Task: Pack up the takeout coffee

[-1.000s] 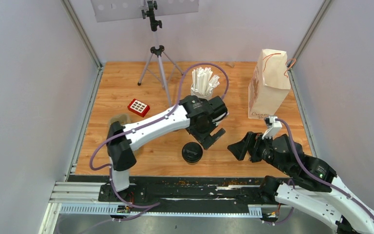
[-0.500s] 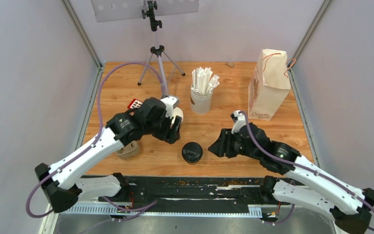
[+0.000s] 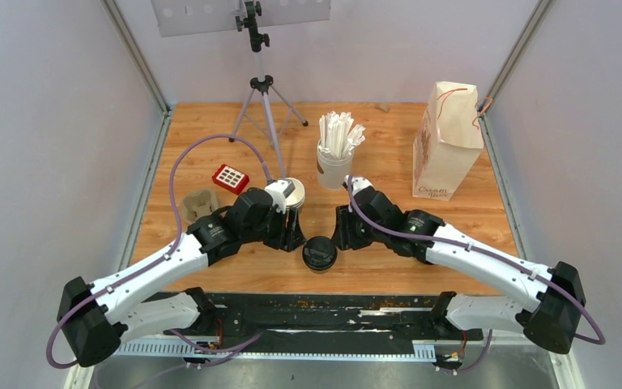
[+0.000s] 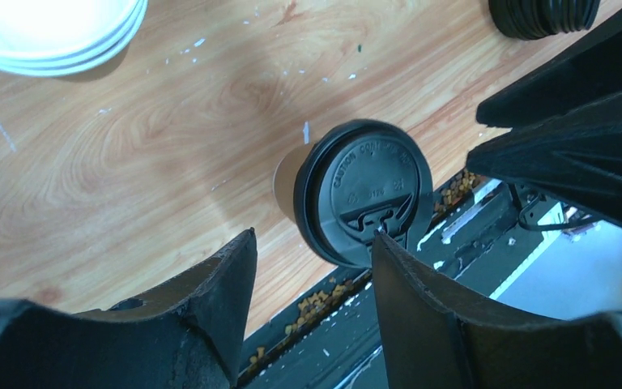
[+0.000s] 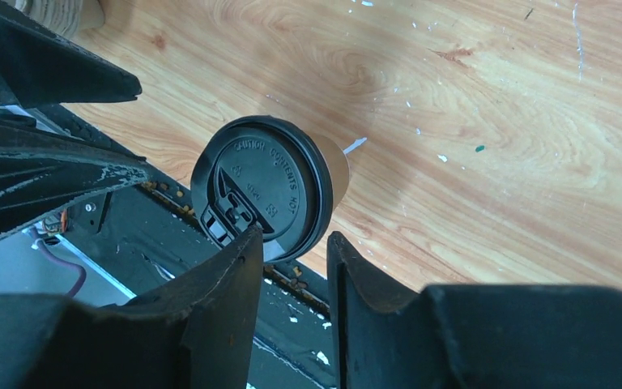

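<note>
Far left of the table (image 3: 210,138) there's a brown cardboard tray (image 3: 200,203), with a red keypad (image 3: 231,177) just behind and to the right of it, and a tripod (image 3: 261,89) standing further back. Then the left gripper (image 3: 290,235), down low near the front edge and pointing right toward the coffee (image 3: 320,253). From its wrist cam the fingers (image 4: 210,300) are a fair way apart with nothing between them. The cup sits just past the tips, and I can't tell if the right-hand finger actually touches the lid (image 4: 364,190) or just overlaps it in the shot. The coffee itself is upright on the wood with its lid on, near the front edge, right between the two grippers. On its other side is the right gripper (image 3: 342,235), pointing left at it. Its fingers (image 5: 210,308) have a narrower gap than the left pair and nothing in it, with the cup just beyond the tips. Behind the coffee, about mid-table, is the straw cup (image 3: 334,168). Way over on the right a paper bag (image 3: 445,146) stands upright, well apart from everything else.
</note>
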`<control>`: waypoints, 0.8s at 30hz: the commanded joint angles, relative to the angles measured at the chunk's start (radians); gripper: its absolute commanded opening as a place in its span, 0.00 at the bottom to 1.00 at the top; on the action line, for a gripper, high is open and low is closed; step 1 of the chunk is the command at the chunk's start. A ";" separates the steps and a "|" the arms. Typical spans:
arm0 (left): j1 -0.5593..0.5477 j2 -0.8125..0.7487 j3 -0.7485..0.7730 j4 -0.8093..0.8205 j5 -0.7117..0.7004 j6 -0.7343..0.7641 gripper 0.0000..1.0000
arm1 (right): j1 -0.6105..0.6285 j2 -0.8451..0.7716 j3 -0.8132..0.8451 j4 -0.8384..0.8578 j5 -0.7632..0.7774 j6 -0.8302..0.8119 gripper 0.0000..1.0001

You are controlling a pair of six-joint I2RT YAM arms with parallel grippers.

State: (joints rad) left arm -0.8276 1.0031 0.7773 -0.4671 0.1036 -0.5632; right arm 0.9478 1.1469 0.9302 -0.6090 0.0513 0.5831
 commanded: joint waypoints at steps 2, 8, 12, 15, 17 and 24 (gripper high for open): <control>0.008 0.026 -0.018 0.144 0.033 -0.007 0.61 | -0.012 0.052 0.058 0.022 -0.019 -0.065 0.33; 0.008 0.057 -0.045 0.152 0.024 0.010 0.53 | -0.018 0.094 0.060 0.040 -0.017 -0.072 0.31; 0.008 0.078 -0.055 0.156 0.042 0.012 0.50 | -0.020 0.110 0.062 0.049 -0.031 -0.072 0.29; 0.008 0.091 -0.056 0.167 0.060 0.013 0.50 | -0.020 0.115 0.065 0.053 -0.036 -0.075 0.28; 0.008 0.096 -0.061 0.176 0.059 0.012 0.49 | -0.020 0.123 0.062 0.058 -0.070 -0.075 0.27; 0.008 0.127 -0.077 0.202 0.083 0.006 0.46 | -0.020 0.142 0.055 0.070 -0.088 -0.069 0.25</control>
State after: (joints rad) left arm -0.8230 1.1137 0.7090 -0.3134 0.1658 -0.5606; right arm 0.9325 1.2819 0.9516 -0.5896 -0.0170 0.5213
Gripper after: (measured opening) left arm 0.476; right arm 0.261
